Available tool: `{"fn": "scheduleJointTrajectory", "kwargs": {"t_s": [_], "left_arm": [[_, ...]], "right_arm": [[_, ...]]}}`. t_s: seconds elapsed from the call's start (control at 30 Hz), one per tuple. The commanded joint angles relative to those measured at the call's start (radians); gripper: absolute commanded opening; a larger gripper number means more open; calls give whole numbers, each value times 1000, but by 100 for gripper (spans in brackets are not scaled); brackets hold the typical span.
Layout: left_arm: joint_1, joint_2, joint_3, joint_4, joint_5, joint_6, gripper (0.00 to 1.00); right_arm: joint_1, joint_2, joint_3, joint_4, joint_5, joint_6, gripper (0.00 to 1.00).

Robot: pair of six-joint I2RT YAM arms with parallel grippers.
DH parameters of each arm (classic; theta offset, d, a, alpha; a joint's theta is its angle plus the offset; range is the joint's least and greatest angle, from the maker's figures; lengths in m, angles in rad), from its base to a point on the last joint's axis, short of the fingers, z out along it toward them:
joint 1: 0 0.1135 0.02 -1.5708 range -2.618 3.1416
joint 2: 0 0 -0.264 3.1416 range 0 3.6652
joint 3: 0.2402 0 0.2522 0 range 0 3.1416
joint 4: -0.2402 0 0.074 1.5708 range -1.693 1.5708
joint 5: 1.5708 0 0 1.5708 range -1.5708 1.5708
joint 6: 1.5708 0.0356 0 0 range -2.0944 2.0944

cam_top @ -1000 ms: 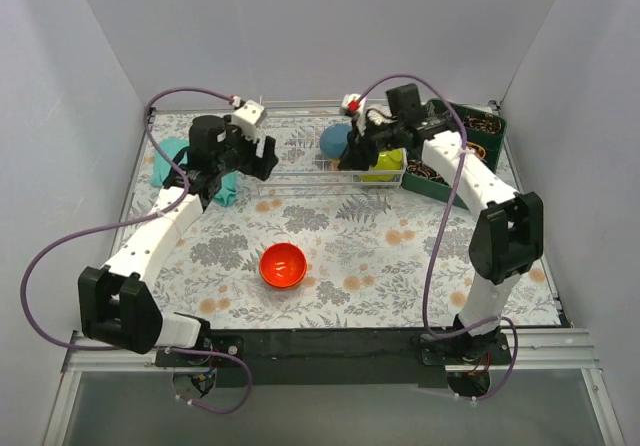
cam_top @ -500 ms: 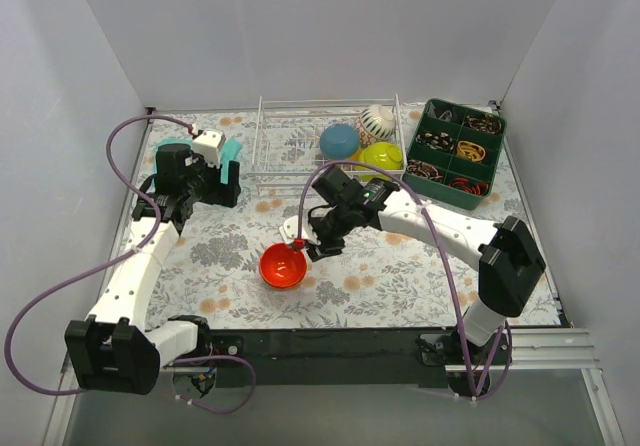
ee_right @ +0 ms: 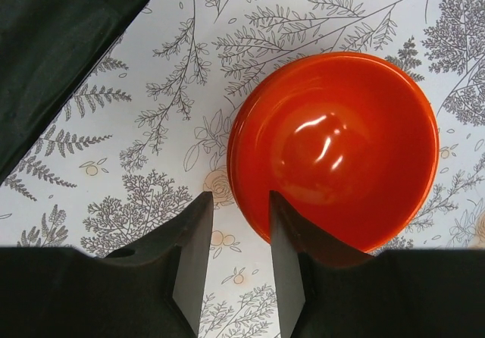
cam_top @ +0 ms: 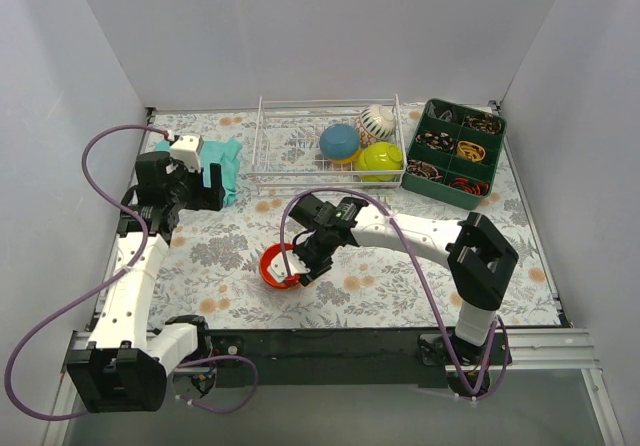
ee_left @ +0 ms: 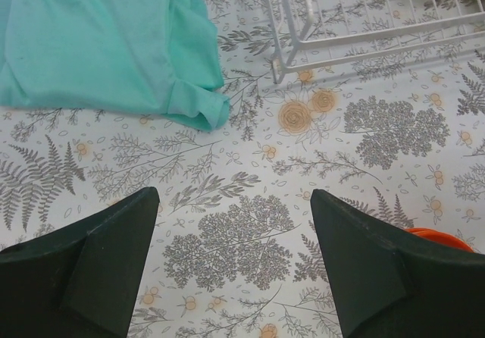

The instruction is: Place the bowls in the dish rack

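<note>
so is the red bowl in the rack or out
Out: the red bowl sits on the table, short of the dish rack, right gripper at its rim.

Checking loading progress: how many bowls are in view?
5. Four in the dish rack, right end: blue bowl, yellow-orange bowl, white patterned bowl, lime-green bowl. The red-orange bowl is on the table at the right gripper. Others may be hidden behind these.

Bright, even light from above; faint shadows on the tabletop (cam_top: 380,276). White glare spots sit inside the red bowl (ee_right: 333,148); focus sharp.
</note>
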Motion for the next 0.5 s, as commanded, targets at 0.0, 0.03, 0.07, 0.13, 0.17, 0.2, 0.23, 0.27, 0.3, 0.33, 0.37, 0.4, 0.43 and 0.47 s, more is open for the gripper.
{"fn": "scheduleJointTrajectory", "kwargs": {"t_s": [0.0, 0.03, 0.07, 0.13, 0.17, 0.2, 0.23, 0.27, 0.3, 0.33, 0.37, 0.4, 0.43, 0.47], "left_arm": [[45, -32, -5, -6, 31, -27, 82], [52, -34, -7, -6, 33, -30, 82], [55, -38, -7, -7, 36, -32, 82], [65, -43, -13, -7, 46, -35, 82], [70, -46, -14, -9, 51, -36, 81], [76, -52, -20, -12, 56, -38, 81], [82, -55, -23, -11, 65, -43, 81], [85, -58, -25, -12, 66, -44, 81], [96, -61, -31, -14, 71, -47, 81], [99, -65, -33, -12, 77, -50, 81], [104, -68, -34, -12, 88, -56, 81], [111, -68, -36, -14, 93, -59, 81], [114, -72, -37, -14, 97, -61, 80], [118, -72, -37, -14, 105, -67, 80]], "right_arm": [[16, 22, 45, -33, -2, -67, 42], [19, 29, 54, -36, -4, -67, 41], [19, 32, 57, -44, -5, -69, 40], [20, 42, 63, -54, -8, -66, 34], [20, 43, 68, -56, -19, -60, 32], [20, 43, 69, -57, -24, -60, 31], [20, 41, 68, -61, -27, -60, 29], [22, 43, 68, -61, -27, -60, 27], [22, 43, 68, -64, -27, -60, 25], [25, 41, 68, -62, -27, -60, 24], [23, 41, 65, -64, -21, -60, 24], [25, 41, 65, -64, -17, -61, 24], [27, 43, 63, -64, -14, -63, 24], [28, 43, 63, -64, -8, -63, 24]]}}
